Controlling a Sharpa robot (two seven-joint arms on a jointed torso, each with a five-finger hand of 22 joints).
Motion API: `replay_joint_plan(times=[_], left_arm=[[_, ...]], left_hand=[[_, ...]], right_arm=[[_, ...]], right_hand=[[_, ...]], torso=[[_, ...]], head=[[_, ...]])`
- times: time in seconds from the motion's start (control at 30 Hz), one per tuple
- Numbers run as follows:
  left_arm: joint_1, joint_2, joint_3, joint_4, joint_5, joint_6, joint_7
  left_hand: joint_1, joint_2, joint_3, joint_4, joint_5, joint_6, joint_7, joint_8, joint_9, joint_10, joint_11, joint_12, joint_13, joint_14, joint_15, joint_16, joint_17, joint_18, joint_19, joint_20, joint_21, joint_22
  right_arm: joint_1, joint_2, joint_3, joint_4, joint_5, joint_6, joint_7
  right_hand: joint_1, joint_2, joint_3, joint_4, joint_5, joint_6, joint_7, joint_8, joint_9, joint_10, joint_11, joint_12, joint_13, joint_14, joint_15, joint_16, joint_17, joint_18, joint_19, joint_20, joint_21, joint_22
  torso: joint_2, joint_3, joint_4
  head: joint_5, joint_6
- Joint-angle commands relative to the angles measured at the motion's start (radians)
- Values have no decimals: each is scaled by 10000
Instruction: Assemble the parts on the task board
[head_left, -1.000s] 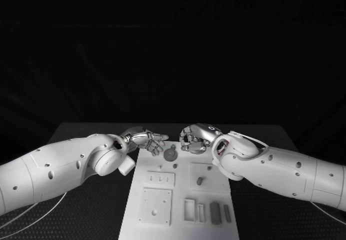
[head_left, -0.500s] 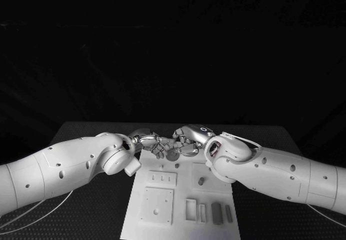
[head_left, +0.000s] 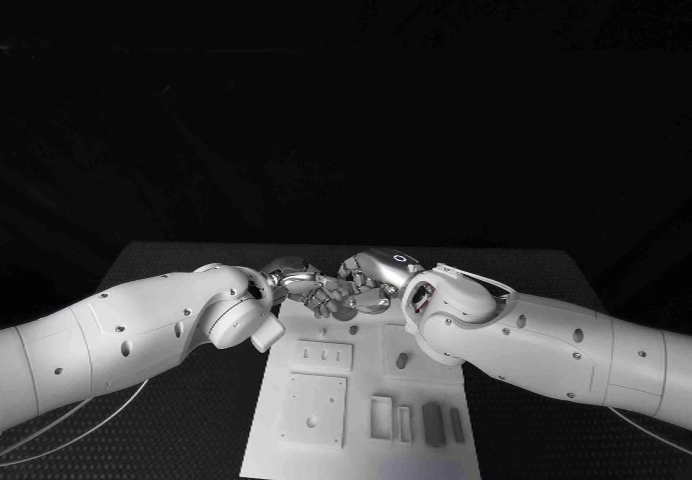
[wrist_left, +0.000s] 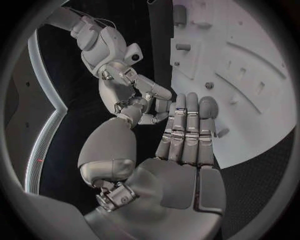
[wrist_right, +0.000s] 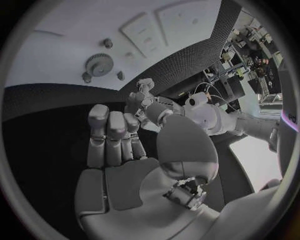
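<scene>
The white task board (head_left: 364, 388) lies lengthwise in the middle of the table. My left hand (head_left: 303, 286) and right hand (head_left: 372, 281) meet over its far end, fingertips close together. In the right wrist view a grey toothed disc (wrist_right: 99, 64) lies flat on the board (wrist_right: 56, 55) with small pegs (wrist_right: 108, 43) around it. My right hand (wrist_right: 119, 165) has its fingers curled with nothing in them. In the left wrist view my left hand (wrist_left: 181, 150) has straight fingers holding nothing, and the right hand (wrist_left: 128, 95) is just beyond them.
Nearer to me the board carries raised square plates (head_left: 322, 357), a short peg (head_left: 402, 360) and upright grey blocks (head_left: 430, 425) beside a slot. Black table surface (head_left: 173, 420) lies on both sides of the board.
Both hands have moved inward toward each other over the board's far end. The toothed disc seen between them earlier in the head view is now partly covered by the hands.
</scene>
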Motion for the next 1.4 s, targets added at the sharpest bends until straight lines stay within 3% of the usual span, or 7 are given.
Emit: replay_joint_plan(times=[0.03, 0.43, 0.57, 0.87, 1.4], left_arm=[[12, 34, 5, 42, -42, 176, 21], [12, 63, 5, 42, 38, 155, 79], [12, 61, 5, 66, 49, 145, 77], [12, 21, 5, 69, 54, 157, 18], [11, 35, 5, 6, 54, 83, -9]], left_hand=[[19, 154, -19, -89, -41, 86, 9, 67, -1, 58, -19, 42, 16, 37, -14, 0, 22, 197, -28, -10, 46, 155], [100, 586, -98, -291, -40, 248, -58, 124, -7, 188, -89, 80, 58, 71, -31, 0, 86, 189, -10, -26, 61, 133], [188, 871, -81, -421, -38, 324, -90, 148, -10, 255, -123, 100, 79, 81, -38, -6, 109, 187, -6, -33, 66, 126], [711, 1707, 115, -1201, -22, 653, -213, 241, -33, 544, -259, 196, 165, 217, -90, 21, 191, 154, 41, -72, 115, 120], [748, 1813, 653, -1286, -27, 997, -332, 332, -28, 842, -388, 292, 272, 428, -192, 174, 329, 82, 146, -157, 186, 110]], right_arm=[[0, 50, -2, 2, -160, 161, -22], [-1, 203, -77, -85, -160, 215, -27], [-1, 201, -86, -99, -160, 216, -41], [-1, 186, -93, -135, -160, 243, -46], [-1, 203, -109, -105, -74, 258, -8]], right_hand=[[1, -95, 64, 16, -45, 1977, -367, -56, 0, -419, -375, -60, -15, 19, -42, -25, -13, 541, 45, 7, 27, 61], [-2, -119, 104, 15, -45, 1989, -367, -77, -8, -413, -375, -65, -18, 27, -41, -29, -17, 541, 54, 11, 24, 57], [-3, -128, 119, 16, -45, 1992, -367, -84, -12, -411, -375, -66, -19, 28, -41, -32, -19, 541, 57, 12, 22, 56], [-6, -144, 147, 16, -44, 1998, -367, -98, -17, -407, -375, -69, -21, 33, -41, -35, -23, 541, 63, 15, 20, 53], [-16, -186, 208, 16, -45, 2010, -366, -128, -29, -400, -374, -74, -24, 40, -40, -42, -29, 541, 73, 20, 13, 47]], torso=[[-5, -6, -4], [-5, -3, 4], [-6, -7, 2], [-9, -7, -6], [-4, -5, -4]], head=[[-11, -7], [-16, -33], [-16, -38], [-27, -43], [-34, -64]])
